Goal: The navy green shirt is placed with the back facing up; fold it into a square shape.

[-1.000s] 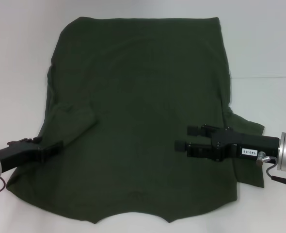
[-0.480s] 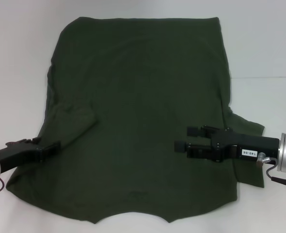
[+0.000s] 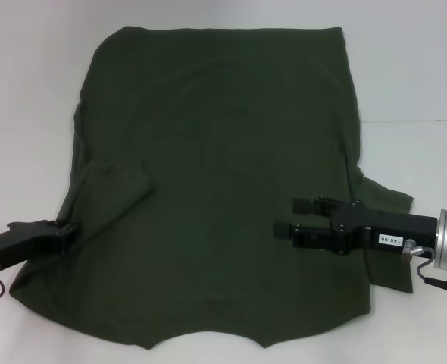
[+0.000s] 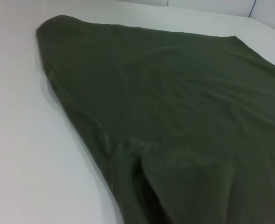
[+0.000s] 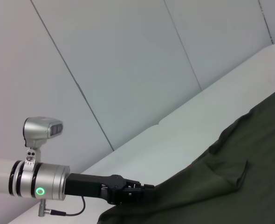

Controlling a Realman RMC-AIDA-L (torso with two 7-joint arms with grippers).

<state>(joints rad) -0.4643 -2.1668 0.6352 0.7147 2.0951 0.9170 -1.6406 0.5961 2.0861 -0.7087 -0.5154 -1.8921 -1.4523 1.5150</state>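
The navy green shirt (image 3: 216, 174) lies spread flat on the white table, its hem at the far side and its neck edge toward me. My left gripper (image 3: 69, 230) sits low at the edge of the shirt's left sleeve; the right wrist view shows the left gripper (image 5: 144, 193) at that same edge of the shirt (image 5: 249, 186). My right gripper (image 3: 293, 216) hovers over the right part of the shirt, open, with nothing between its fingers. In the left wrist view the shirt (image 4: 184, 107) shows, with a soft crease by the sleeve.
The white table (image 3: 413, 68) runs bare around the shirt on the left, the right and the far side. A seam crosses the table (image 3: 413, 121) on the right. A pale panelled wall (image 5: 128, 70) stands behind the table.
My left gripper has stayed at the sleeve's edge and is closing there. The raised fold on the sleeve is still there. The right gripper has stayed in place.
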